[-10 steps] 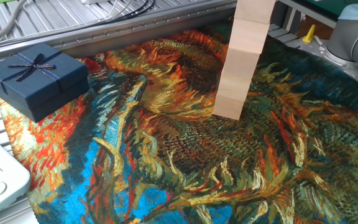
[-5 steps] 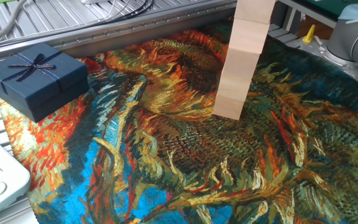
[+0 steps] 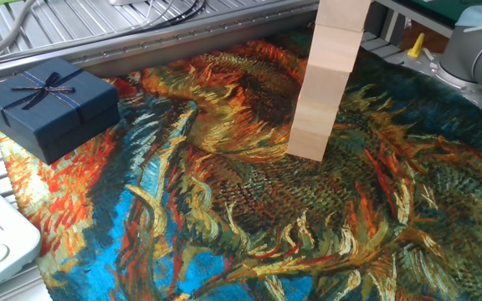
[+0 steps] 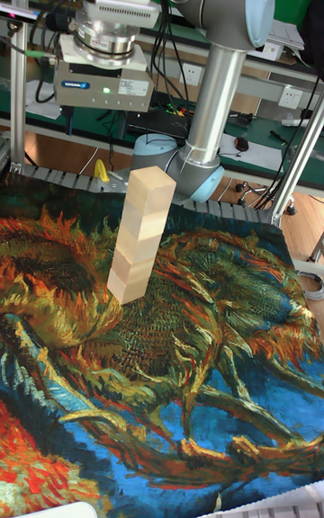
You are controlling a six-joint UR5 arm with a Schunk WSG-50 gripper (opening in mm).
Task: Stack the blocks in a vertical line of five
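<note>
My pale beige wooden cube stack leans; any nudge could topple it. Gripper above; finger state indiscernible.

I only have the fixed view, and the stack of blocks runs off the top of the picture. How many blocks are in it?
Observer: The tall fixed view shows the whole stack of blocks. I count five, though the seams are faint.
Operator: Is the gripper holding it?
Observer: No. The gripper hangs above the top block with a clear gap between them. I cannot tell whether it is open or shut.
</note>
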